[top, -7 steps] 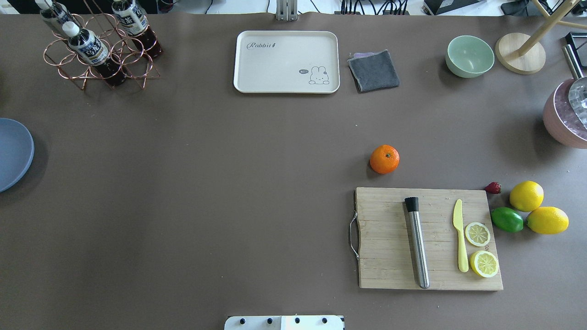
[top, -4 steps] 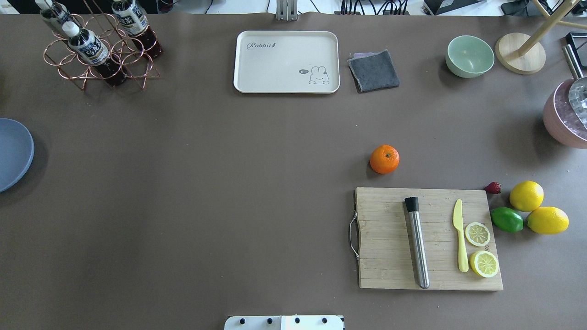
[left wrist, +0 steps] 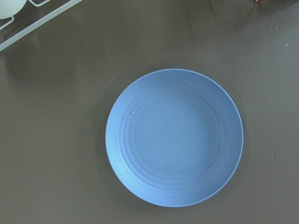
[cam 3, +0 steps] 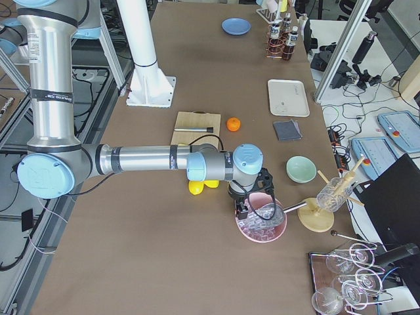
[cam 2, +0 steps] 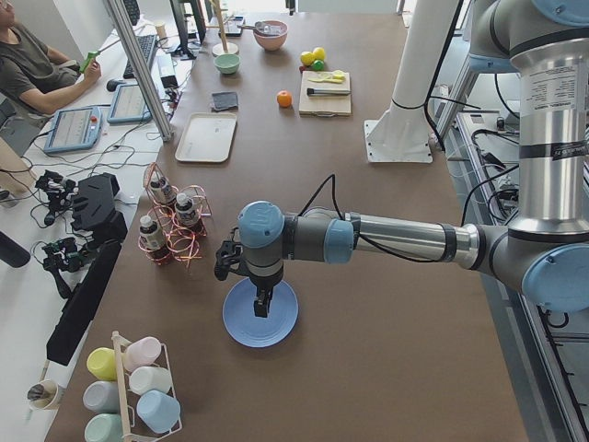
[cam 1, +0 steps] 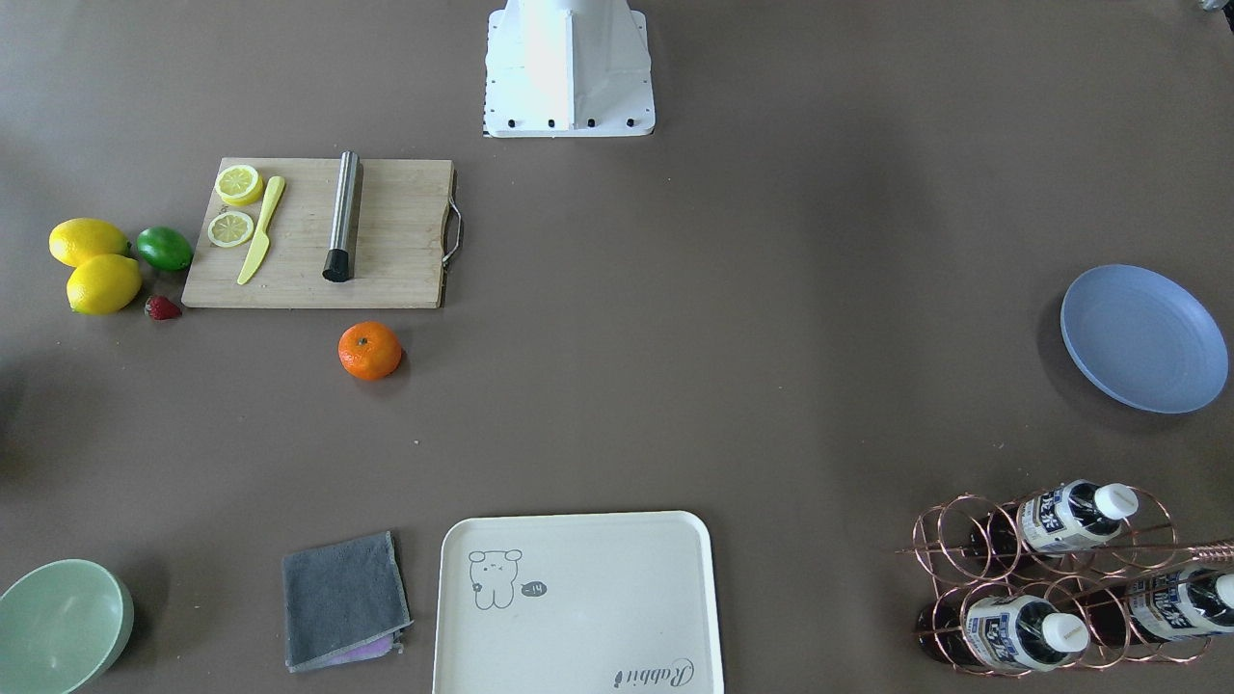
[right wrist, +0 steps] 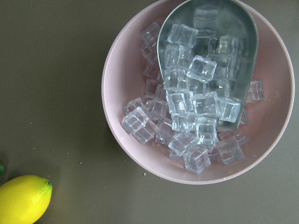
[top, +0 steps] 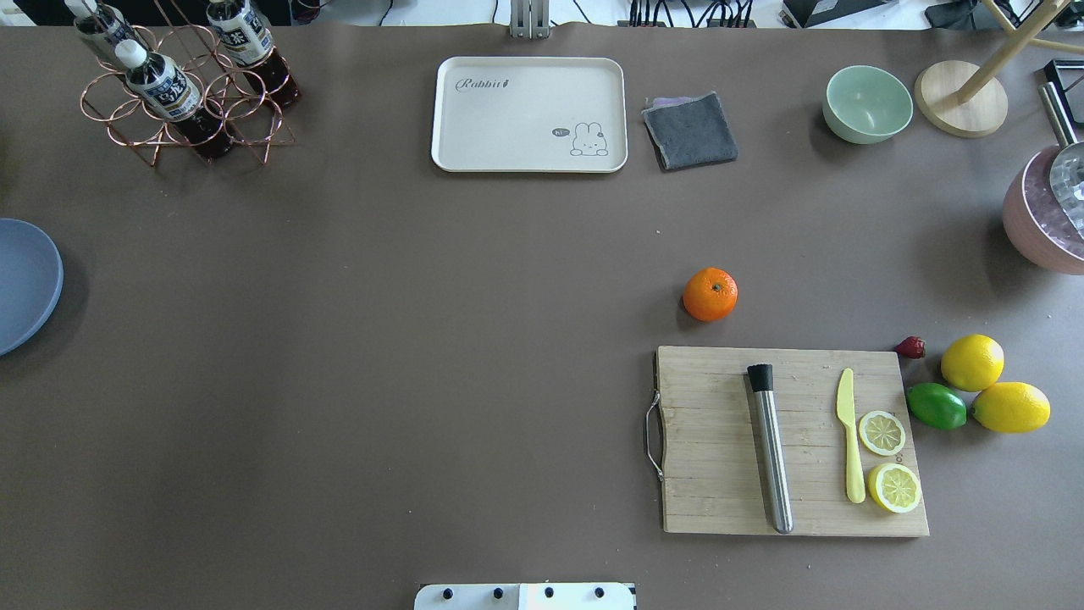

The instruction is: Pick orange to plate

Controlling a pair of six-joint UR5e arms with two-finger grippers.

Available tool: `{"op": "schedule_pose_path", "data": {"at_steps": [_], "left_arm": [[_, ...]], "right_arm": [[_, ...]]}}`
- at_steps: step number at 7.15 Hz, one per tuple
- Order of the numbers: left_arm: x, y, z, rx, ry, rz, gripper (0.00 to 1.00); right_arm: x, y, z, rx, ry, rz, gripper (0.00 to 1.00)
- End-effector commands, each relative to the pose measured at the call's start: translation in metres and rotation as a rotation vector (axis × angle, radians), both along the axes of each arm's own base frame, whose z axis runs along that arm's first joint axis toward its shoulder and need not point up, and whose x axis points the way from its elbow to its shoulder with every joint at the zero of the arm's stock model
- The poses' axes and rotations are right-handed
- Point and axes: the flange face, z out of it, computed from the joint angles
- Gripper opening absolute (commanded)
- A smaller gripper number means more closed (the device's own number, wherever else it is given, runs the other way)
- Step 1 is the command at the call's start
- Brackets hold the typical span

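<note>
The orange [top: 710, 294] rests on the brown table just beyond the cutting board's far edge, also seen in the front view as the orange [cam 1: 369, 350]. The periwinkle plate [top: 21, 284] lies at the table's far left end, empty, and fills the left wrist view as the plate [left wrist: 174, 137]. My left gripper [cam 2: 262, 308] hangs right above the plate [cam 2: 281, 322]; I cannot tell whether it is open or shut. My right gripper [cam 3: 246, 210] hovers over a pink bowl at the opposite end, far from the orange [cam 3: 233, 124]; I cannot tell its state either.
A wooden cutting board [top: 720, 491] carries a steel muddler, a yellow knife and lemon halves. Two lemons [top: 972, 362], a lime and a strawberry lie to its right. The pink bowl [right wrist: 121, 70] holds ice cubes and a scoop. Cream tray [top: 529, 114], grey cloth, green bowl [top: 867, 103] and bottle rack [top: 182, 89] line the far edge.
</note>
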Motion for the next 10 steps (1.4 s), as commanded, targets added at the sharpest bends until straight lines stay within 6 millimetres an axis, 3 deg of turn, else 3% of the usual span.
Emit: {"op": "schedule_pose_path", "data": {"at_steps": [1,3,4,7,8,10], "left_arm": [[0.001,0.008,0.006,0.005,0.003,0.004,0.98],[0.002,0.011,0.011,0.032,0.004,0.003,0.98],[0.002,0.009,0.027,0.048,0.004,0.000,0.98],[0.032,-0.029,0.104,0.075,0.016,-0.015,0.98],[0.056,-0.034,0.129,0.072,0.020,0.010,0.98],[0.079,-0.047,0.162,0.072,0.015,0.051,0.98]], "right_arm": [[0.000,0.004,0.004,-0.007,0.001,0.000,1.00],[0.001,0.007,0.003,-0.013,0.001,0.011,1.00],[0.000,0.009,0.004,-0.020,-0.004,0.014,1.00],[-0.008,0.008,-0.004,-0.027,-0.060,0.011,1.00],[-0.009,0.008,-0.004,-0.027,-0.062,0.010,1.00],[-0.012,0.008,-0.004,-0.027,-0.062,0.004,1.00]]}}
